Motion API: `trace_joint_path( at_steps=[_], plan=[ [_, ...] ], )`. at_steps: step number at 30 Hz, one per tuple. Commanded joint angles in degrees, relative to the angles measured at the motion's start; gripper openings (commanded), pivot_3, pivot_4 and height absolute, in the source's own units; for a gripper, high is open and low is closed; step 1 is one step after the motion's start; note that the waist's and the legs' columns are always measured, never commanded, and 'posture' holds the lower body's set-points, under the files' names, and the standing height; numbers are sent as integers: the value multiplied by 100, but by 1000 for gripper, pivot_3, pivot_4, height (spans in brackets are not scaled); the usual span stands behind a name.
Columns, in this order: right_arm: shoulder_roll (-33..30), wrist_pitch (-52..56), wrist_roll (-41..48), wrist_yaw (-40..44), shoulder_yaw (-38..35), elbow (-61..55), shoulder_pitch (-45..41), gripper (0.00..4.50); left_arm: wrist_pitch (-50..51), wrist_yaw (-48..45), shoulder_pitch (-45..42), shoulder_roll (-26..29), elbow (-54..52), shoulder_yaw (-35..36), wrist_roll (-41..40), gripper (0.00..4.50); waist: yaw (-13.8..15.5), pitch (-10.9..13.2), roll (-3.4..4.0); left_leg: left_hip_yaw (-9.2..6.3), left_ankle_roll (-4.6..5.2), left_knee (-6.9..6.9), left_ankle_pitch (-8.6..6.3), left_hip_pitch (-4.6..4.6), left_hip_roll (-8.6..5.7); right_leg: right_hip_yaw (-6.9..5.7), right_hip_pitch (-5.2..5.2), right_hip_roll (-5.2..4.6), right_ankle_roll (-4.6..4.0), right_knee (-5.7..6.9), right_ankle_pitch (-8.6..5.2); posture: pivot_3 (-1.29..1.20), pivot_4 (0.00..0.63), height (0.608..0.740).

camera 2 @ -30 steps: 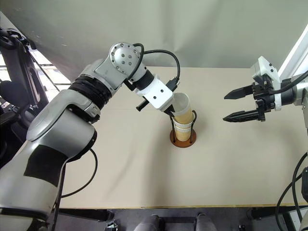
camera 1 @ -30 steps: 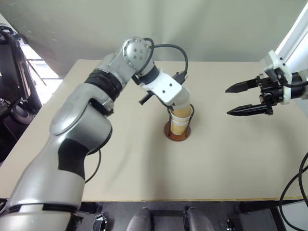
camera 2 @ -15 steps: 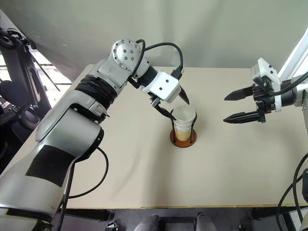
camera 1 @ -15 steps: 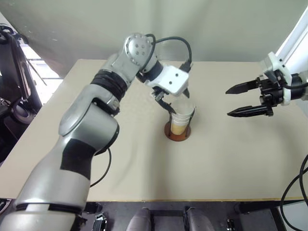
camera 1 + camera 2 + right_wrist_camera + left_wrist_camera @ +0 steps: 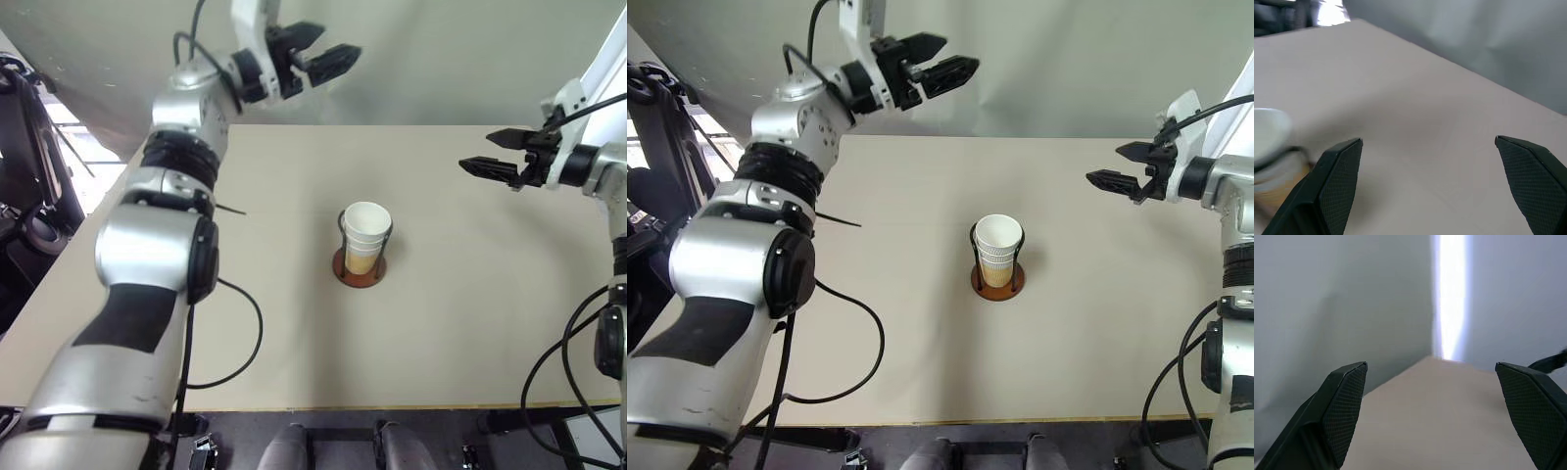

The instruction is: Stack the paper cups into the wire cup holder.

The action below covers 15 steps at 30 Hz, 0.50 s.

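Paper cups sit nested in the wire cup holder — left pincer and right pincer gape empty.

The tabletop looks like smooth matt board of pale beige. The cups are matt paper, white at the rim and tan below. The holder has thin black wire and a reddish-brown base. The fingers are black with a fine dotted, rough texture.
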Motion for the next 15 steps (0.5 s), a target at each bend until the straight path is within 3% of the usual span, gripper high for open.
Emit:
trace_joint_path(
  at_steps=[1, 6, 15],
  plan=[
    [160, -460, -123, -627, -257, 292, -83, 4500, -28, 276, 277, 56, -351, 194, 204, 4485, 10, 2, 2, 6, -1, 0, 1, -3, -3, -6, -6, 3, 0, 4, 1, 0, 150, 740],
    [555, -656, -266, -1132, -216, 746, 76, 4500, -644, 1067, 851, -73, -306, 111, 762, 4485, 12, 3, 2, 5, -5, -6, 3, -9, 1, -11, -13, -1, -5, -2, 8, 0, 150, 740],
    [1603, -1741, -521, -2185, -220, 1526, 415, 4500, -1252, 756, 1637, -227, 11, -93, 1473, 4485, 9, 4, 2, 1, -3, -7, 1, 0, 3, -9, -10, 0, -20, 0, 33, 0, 150, 740]
  ],
)
